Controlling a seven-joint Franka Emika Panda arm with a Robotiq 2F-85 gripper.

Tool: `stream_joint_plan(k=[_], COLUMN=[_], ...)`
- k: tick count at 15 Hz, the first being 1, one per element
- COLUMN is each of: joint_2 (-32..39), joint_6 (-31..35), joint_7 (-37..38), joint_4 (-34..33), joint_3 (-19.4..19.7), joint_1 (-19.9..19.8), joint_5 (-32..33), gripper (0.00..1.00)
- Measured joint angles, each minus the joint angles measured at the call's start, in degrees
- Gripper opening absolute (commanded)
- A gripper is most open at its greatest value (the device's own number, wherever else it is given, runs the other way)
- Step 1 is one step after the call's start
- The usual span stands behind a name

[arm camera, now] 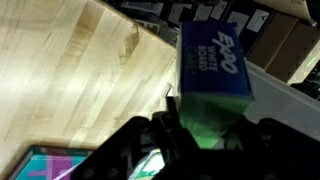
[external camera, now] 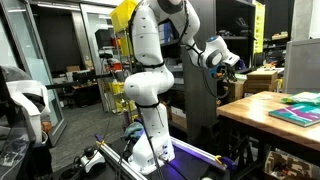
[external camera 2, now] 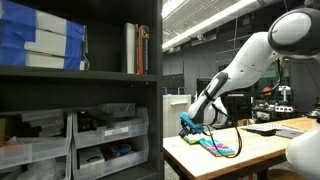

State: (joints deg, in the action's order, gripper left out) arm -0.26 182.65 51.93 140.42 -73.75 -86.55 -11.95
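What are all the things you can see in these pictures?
Expo box: one, blue with white letters, held above the table's edge.
table: one, light wood, under the box.
flat pad: one, teal and pink, lying on the table.
shelf unit: one, dark, beside the table.
storage bins: several, clear grey, on the lower shelves.
stacked boxes: a few, blue and white, on the top shelf.
books: a few, upright, colours hard to tell, on the top shelf.
robot arm: one, white, reaching over the table.
fingers: black, shut on the Expo box.
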Motion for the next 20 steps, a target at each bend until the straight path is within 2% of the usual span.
stream_joint_plan(k=[1,2,3,5,6,8,9,12,14,17,20], joint_2=[0.4,0.7,0.9,1.7,2.1,3.4,4.1,7.0,9.4,14.5,21.1], joint_6=[0.0,-0.1,-0.2,-0.2,-0.3,-0.4,-0.5,-0.4,-0.4,-0.1,0.2], joint_7=[0.3,-0.3,-1.4,-1.9,-3.3,-3.5,-4.9,-1.7,0.7,4.2,7.2], joint_4=[0.5,0.9,1.3,2.0,2.2,2.4,2.3,1.6,0.2,-4.5,-11.5], joint_3=[0.0,2.6,7.3,12.3,17.1,22.5,27.4,35.3,41.9,53.7,64.3], joint_1=[0.0,2.4,6.9,10.8,15.1,19.1,23.6,29.5,34.9,46.5,59.3], joint_5=[0.7,0.0,-1.2,-0.7,-1.7,-0.2,-1.2,6.2,10.9,16.0,17.3], gripper=[0.12,0.12,0.12,0.12,0.12,0.12,0.12,0.12,0.12,0.12,0.12])
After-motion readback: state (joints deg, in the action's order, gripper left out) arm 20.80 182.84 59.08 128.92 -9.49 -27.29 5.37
